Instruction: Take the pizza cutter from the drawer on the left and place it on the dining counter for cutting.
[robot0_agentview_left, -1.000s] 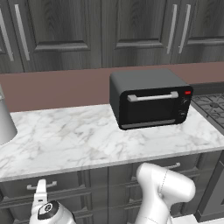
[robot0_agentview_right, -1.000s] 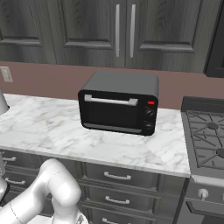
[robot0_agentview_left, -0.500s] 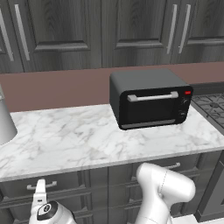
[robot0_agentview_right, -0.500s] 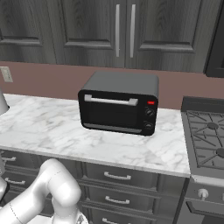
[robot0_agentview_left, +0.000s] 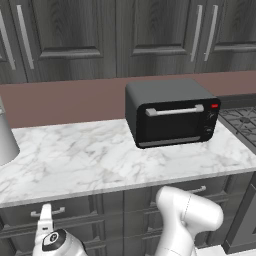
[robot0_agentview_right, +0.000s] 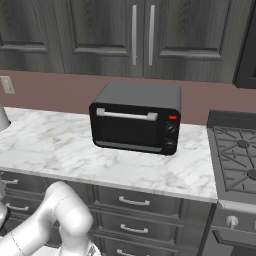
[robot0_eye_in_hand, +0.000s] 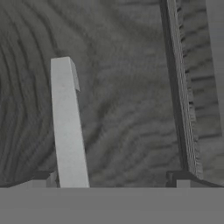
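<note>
Left base view: the white arm is reaching down toward the drawer (robot0_agentview_left: 47, 216) under the marble counter (robot0_agentview_left: 100, 160), left of the toaster oven (robot0_agentview_left: 172, 112).

Right base view: the arm is bending low at near left.

Hand view: the gripper (robot0_eye_in_hand: 111, 180), fingers spread apart, is closing in on the silver handle (robot0_eye_in_hand: 66, 122). The drawer looks shut, the pizza cutter presumably inside; next, clamp the handle and pull.

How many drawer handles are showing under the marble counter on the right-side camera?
5 that I can see: two at the far left, two under the toaster oven, one lower. The arm may hide others.
</note>
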